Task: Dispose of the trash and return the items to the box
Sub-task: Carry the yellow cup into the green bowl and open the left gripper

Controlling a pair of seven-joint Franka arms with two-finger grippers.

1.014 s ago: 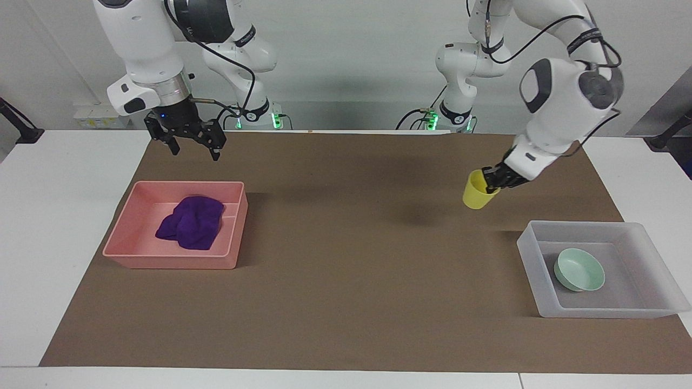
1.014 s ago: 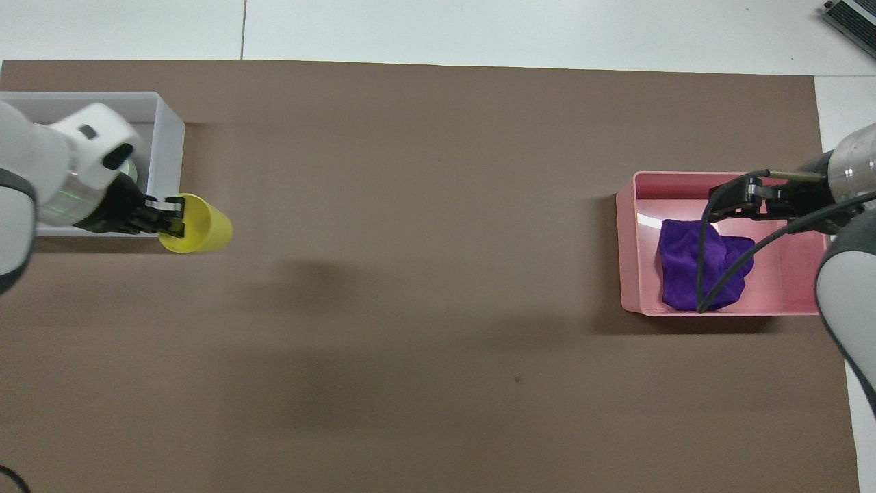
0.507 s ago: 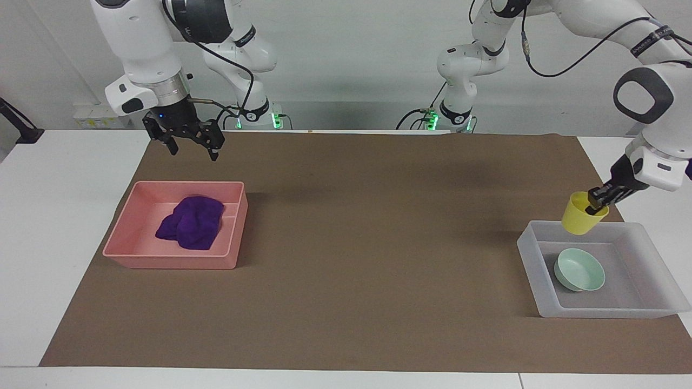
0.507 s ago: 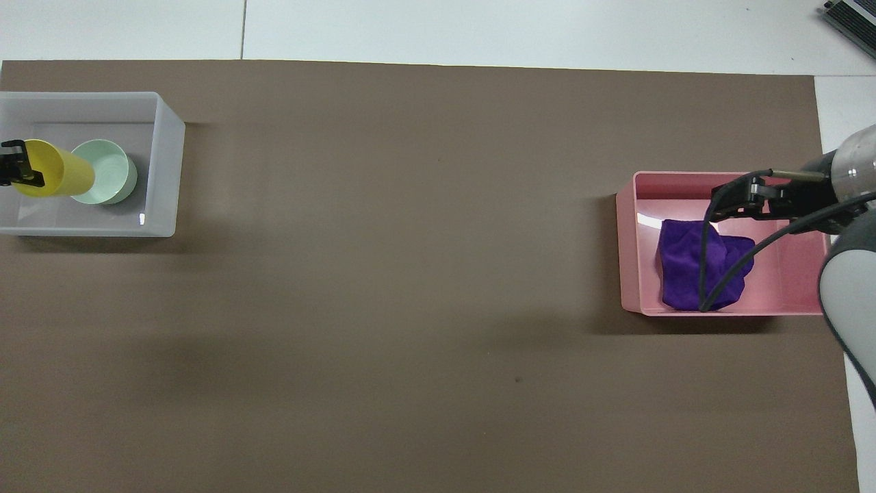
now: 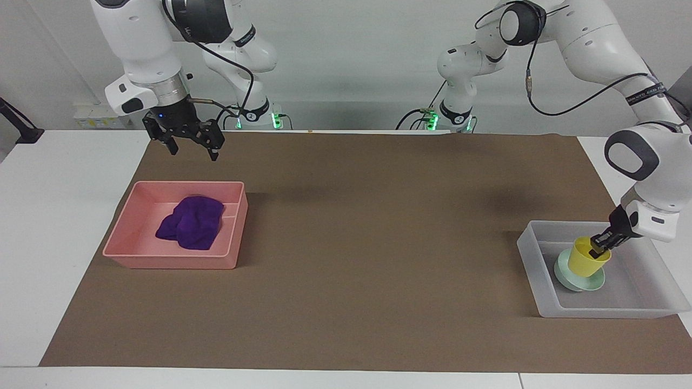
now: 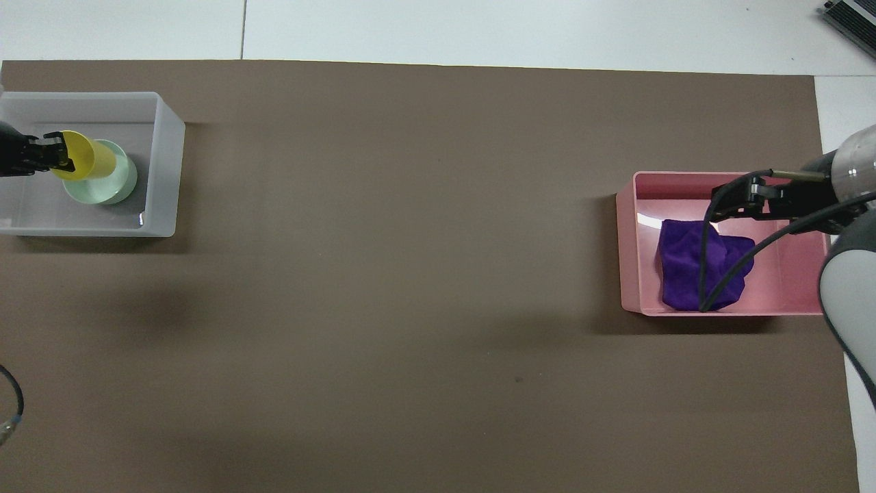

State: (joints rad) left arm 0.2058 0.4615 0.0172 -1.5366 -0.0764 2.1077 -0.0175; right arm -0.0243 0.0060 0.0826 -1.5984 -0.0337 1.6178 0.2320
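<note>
Inside frosted tray (image 5: 621, 310): mint bowl (image 5: 563, 273) under yellow cup (image 5: 588, 263), rim pinched by left gripper (image 5: 599, 247); right gripper (image 5: 190, 145), fingers spread, over pink tray (image 5: 162, 262) holding purple rag (image 5: 192, 222).

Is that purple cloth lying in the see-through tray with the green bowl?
No, the purple cloth lies in the pink tray at the right arm's end, while the green bowl sits in the frosted tray.
</note>
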